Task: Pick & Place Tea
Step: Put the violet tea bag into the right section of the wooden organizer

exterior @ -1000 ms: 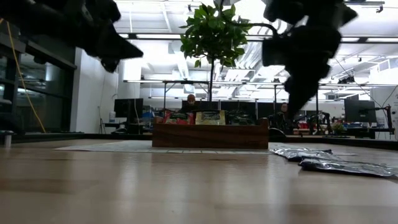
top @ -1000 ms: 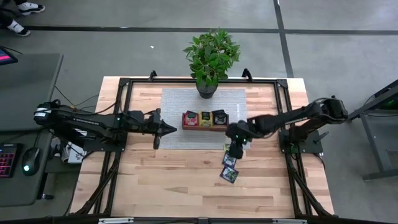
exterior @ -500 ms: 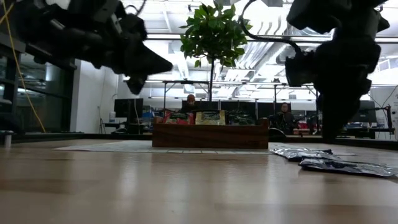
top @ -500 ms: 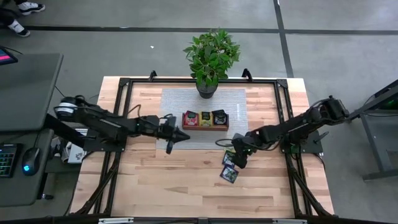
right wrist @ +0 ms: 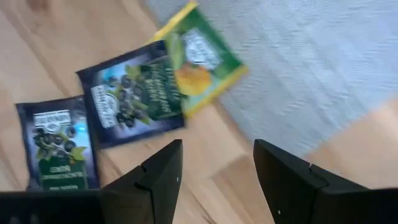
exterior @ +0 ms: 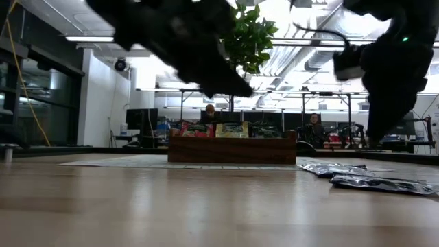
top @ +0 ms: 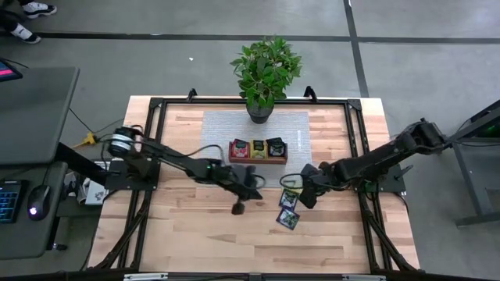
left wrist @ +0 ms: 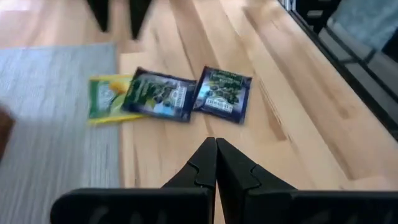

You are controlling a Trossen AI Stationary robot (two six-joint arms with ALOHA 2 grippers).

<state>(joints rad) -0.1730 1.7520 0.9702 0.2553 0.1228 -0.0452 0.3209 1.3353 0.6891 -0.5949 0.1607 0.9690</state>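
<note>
Lower right of centre in the high view: three loose sachets lie in a short line off the mat's corner, the yellow-green sachet (top: pixel 291 184) half on the grey mat (top: pixel 226 129), the blue-labelled sachet (top: pixel 288 200) overlapping it, the dark sachet (top: pixel 287 219) on bare wood at the end nearest the frame's bottom. Wooden tray (top: pixel 258 150) at mat centre already holds upright sachets in all three compartments.

Right gripper (top: pixel 306 195), fingers apart, nothing between them, hangs just right of the loose row. Left gripper (top: pixel 248 190), fingers pressed together and empty, sits left of the row, tip toward it.

Step in hand, as I judge it: left gripper goes in for one sachet. Best target is probably the dark sachet, lying free of the overlap; come down square over one edge and pinch there, since a flat packet gives little to grip. Right arm should keep clear.

Right wrist view shows overlap order: blue-labelled over yellow-green. Low view shows the packets only as thin slivers at right, but confirms both grippers are off the table.
</note>
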